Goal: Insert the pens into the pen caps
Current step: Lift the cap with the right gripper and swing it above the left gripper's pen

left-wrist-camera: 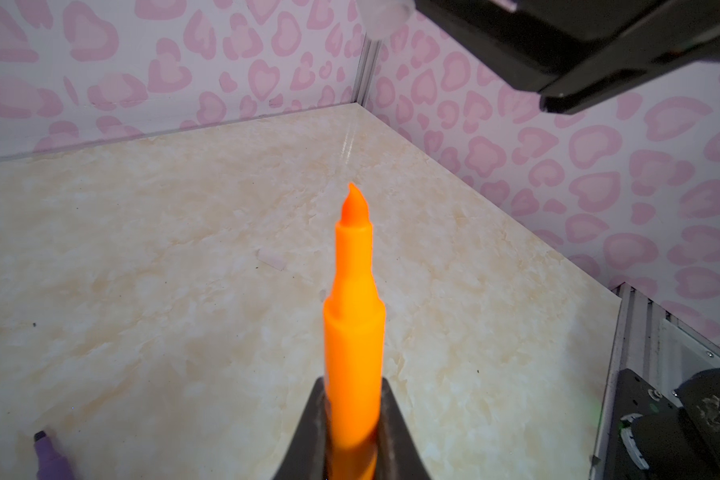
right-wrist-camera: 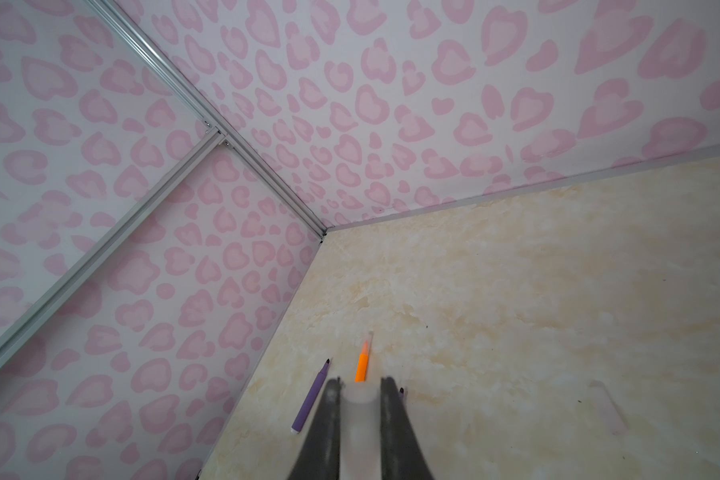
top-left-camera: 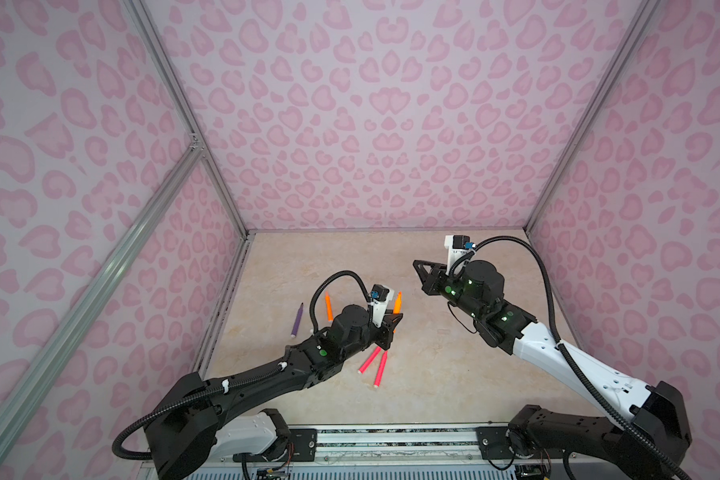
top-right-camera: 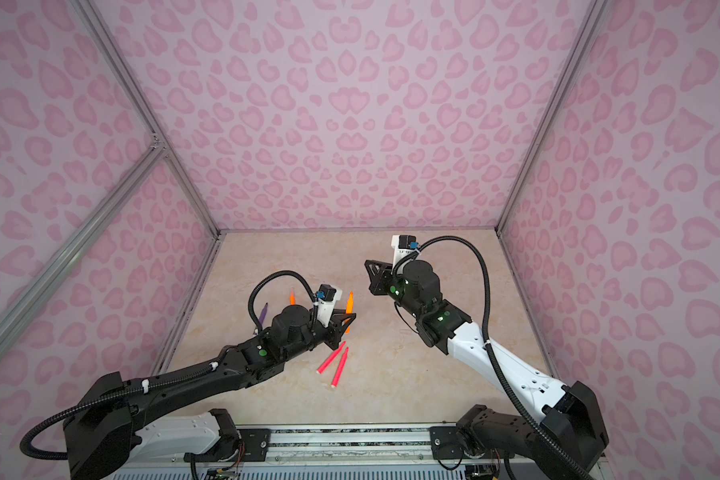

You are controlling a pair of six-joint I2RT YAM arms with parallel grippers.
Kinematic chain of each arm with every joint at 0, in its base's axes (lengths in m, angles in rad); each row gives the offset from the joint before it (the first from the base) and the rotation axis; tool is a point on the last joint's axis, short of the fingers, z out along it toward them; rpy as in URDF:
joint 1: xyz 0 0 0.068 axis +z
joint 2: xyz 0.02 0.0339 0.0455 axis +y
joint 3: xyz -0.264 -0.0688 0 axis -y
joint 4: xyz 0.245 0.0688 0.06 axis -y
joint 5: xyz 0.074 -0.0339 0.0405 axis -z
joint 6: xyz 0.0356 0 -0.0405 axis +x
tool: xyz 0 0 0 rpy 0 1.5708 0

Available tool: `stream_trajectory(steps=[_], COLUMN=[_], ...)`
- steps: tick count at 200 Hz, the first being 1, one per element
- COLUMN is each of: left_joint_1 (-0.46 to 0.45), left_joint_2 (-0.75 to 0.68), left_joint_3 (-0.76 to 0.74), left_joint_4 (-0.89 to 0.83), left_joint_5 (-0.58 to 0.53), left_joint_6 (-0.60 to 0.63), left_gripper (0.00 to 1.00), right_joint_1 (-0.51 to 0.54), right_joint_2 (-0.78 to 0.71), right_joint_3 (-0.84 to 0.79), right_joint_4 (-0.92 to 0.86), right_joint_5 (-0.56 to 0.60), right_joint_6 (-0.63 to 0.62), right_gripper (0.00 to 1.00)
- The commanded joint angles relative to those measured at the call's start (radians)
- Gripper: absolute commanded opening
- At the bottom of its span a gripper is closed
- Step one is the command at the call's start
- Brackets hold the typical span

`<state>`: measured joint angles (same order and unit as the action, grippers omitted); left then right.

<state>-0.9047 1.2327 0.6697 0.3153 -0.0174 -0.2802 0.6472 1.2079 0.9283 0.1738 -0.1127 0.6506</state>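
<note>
Orange pen (left-wrist-camera: 352, 332) was held in the closed left gripper (left-wrist-camera: 351, 386), tip out. Clear cap (right-wrist-camera: 359, 411) was clamped in the right gripper (right-wrist-camera: 360, 380), well apart. Risk noted: if misaligned, the cap could be tilted or pushed out.

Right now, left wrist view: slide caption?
Left gripper shut on orange pen, clear cap aloft beyond its tip; spare cap and purple pen on table.

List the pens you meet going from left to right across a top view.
purple pen → lying orange pen → first pink-red pen → second pink-red pen → held orange pen
</note>
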Motion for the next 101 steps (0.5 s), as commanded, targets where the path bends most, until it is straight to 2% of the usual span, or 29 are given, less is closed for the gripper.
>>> stream_trajectory(steps=[1,101], left_joint_1=[0.001,0.001], left_joint_2=[0.001,0.003], left_joint_3=[0.012,0.014], left_joint_4=[0.045,0.047], left_joint_5=[0.011,0.018], left_joint_6=[-0.002,-0.004], left_gripper=[0.04,0.03], right_joint_1=[0.029,0.1], right_joint_2=[-0.004,0.026], right_joint_3=[-0.021,-0.007], right_joint_4=[0.05,0.074], right_joint_5=[0.025,0.071], right_joint_6=[-0.007,0.003], right_gripper=[0.0,0.0])
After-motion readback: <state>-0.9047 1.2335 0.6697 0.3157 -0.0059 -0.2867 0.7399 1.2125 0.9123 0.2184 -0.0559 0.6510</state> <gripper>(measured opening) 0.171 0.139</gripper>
